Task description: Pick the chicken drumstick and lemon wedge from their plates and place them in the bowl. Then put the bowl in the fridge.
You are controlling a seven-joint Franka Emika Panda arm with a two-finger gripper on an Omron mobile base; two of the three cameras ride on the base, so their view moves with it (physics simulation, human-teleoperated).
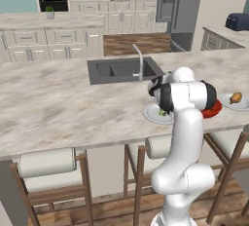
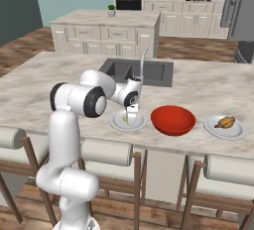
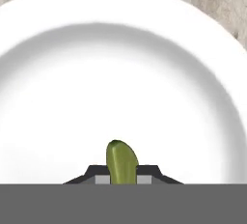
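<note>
The yellow-green lemon wedge lies on the left white plate, and the hand view puts it right between my fingertips. My gripper points straight down onto that plate, its jaws tight against the wedge. In the left base view my arm covers the right part of this plate, with a bit of the wedge peeking out. Just right of it sits the red bowl, holding nothing. Farther right, a second plate carries the golden-brown chicken drumstick.
A sink with a tall faucet is set into the counter behind the plates. The grey fridge stands across the kitchen at the back right. Bar stools line the counter's near edge.
</note>
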